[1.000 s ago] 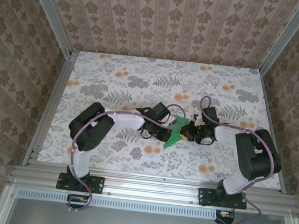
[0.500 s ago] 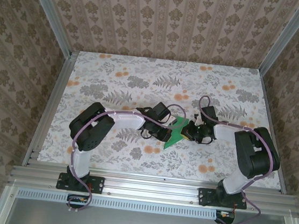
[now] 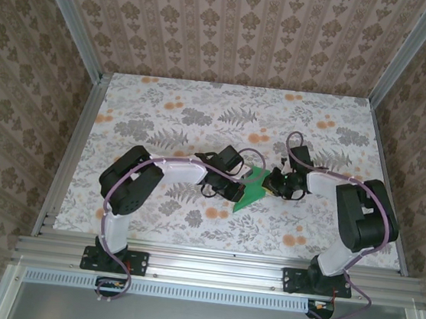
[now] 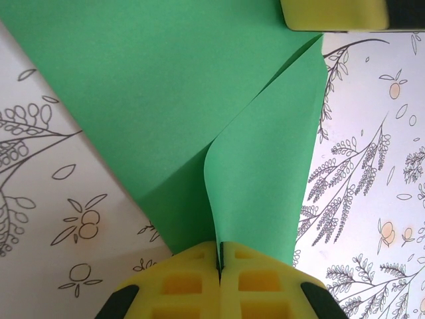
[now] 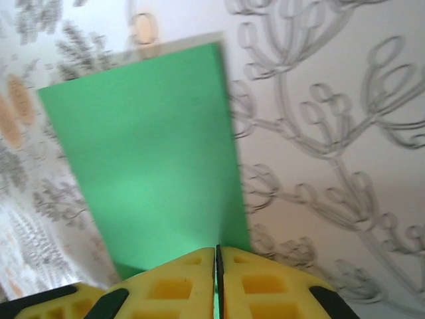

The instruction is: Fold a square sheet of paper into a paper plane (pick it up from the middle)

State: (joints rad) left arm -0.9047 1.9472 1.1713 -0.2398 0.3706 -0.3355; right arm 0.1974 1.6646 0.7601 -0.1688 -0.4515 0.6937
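Left claw (image 4: 219, 264) pinches paper (image 4: 153, 93) at raised flap; right claw (image 5: 217, 260) slides along folded edge. Risk: uneven pull tears paper or skews crease.

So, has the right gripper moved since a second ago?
Yes: the right gripper, sliding over the bright green square paper sheet, shifted slightly away from the near aluminium rail.
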